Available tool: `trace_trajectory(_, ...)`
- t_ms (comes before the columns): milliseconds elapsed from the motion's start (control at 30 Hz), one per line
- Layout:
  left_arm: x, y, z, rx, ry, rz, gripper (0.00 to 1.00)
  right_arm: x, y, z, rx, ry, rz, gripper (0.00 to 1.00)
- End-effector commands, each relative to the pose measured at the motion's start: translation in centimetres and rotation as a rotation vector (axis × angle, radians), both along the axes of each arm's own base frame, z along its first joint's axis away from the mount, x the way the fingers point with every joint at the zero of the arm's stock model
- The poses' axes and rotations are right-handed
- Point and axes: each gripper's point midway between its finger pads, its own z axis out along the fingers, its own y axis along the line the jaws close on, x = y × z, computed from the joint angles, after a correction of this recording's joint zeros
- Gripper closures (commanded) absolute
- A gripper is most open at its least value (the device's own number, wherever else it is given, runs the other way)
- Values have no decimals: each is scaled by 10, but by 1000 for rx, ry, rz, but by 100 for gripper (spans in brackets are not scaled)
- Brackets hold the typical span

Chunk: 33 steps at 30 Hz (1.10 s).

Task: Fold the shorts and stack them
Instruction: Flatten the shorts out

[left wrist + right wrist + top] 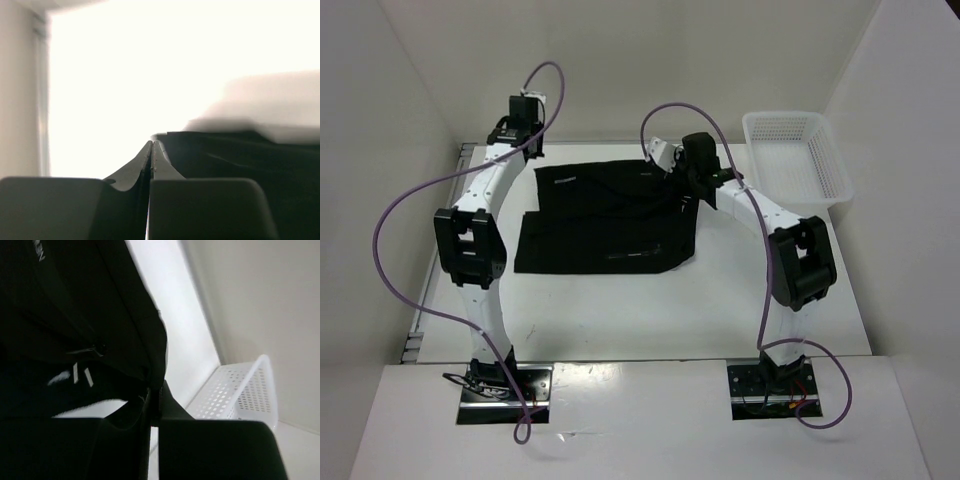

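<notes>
The black shorts (610, 215) lie spread across the middle of the table, their far right part bunched and raised. My right gripper (677, 165) is shut on that far right edge; in the right wrist view the fabric (100, 315) hangs from between the fingertips (155, 390). My left gripper (527, 148) sits at the far left corner of the shorts. In the left wrist view its jaws (152, 143) are pressed together with nothing showing between them. The dark cloth (240, 160) starts just right of the tips.
A white mesh basket (839, 178) stands at the far right of the table, and shows close beside the right gripper in its wrist view (240, 390). White walls enclose the table on the left, back and right. Purple cables loop above both arms.
</notes>
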Motion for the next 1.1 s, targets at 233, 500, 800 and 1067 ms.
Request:
trace_trajectory(233,27,9,52,-22,-156,10,100,29,12,22,118,-73,-81,100)
trace_trajectory(500,-1,-32,-56,-70,112,-110,56,-5,19,-28,13,50,15,100)
trace_trajectory(800,52,-53,-71,-248,98,-246,32,-38,23,-61,-48,144,80,100)
trace_trajectory(1067,74,-44,-104,-301,116,-259,27,-45,24,-72,-21,195,58,100)
